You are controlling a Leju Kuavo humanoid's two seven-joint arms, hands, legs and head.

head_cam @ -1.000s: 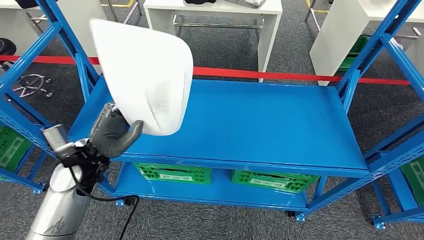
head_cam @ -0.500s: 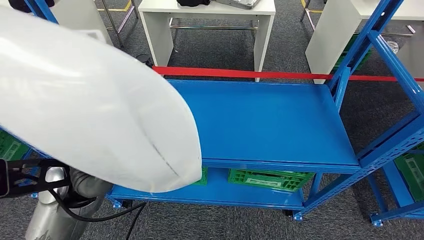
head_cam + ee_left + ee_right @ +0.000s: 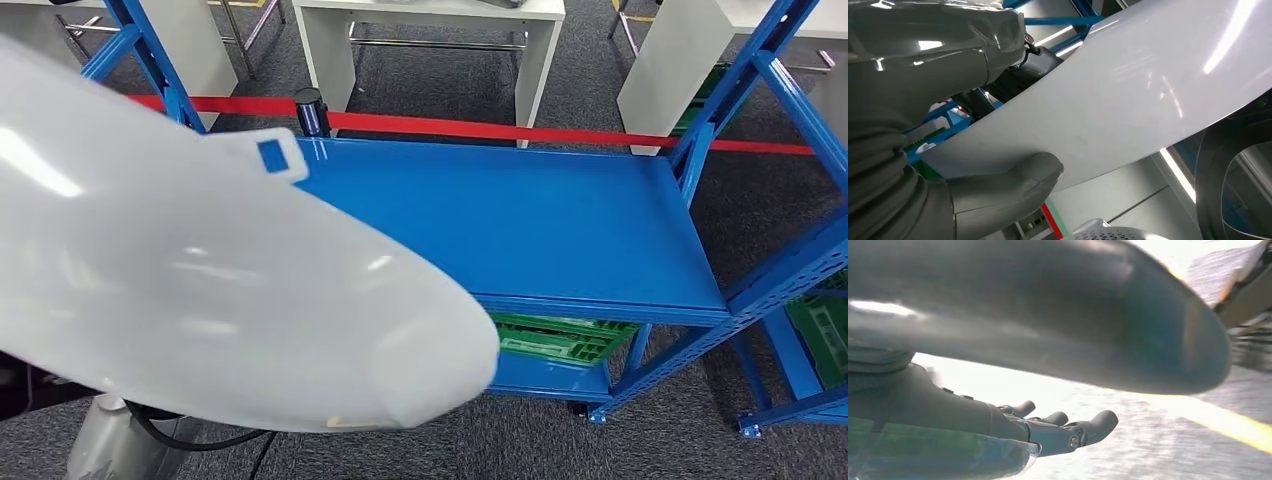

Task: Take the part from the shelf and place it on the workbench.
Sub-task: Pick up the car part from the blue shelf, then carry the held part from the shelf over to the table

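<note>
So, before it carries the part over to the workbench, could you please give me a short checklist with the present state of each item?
1. Left hand grips the large white curved plastic part: ok; the thumb and the fingers clamp its edge in the left wrist view.
2. Part off the blue metal shelf: ok; it is raised close to the head camera.
3. Right hand free: ok; fingers apart, holding nothing.
4. Head view forward: not ok; the part blocks much of it.
5. Workbench landing spot: cannot tell.
</note>
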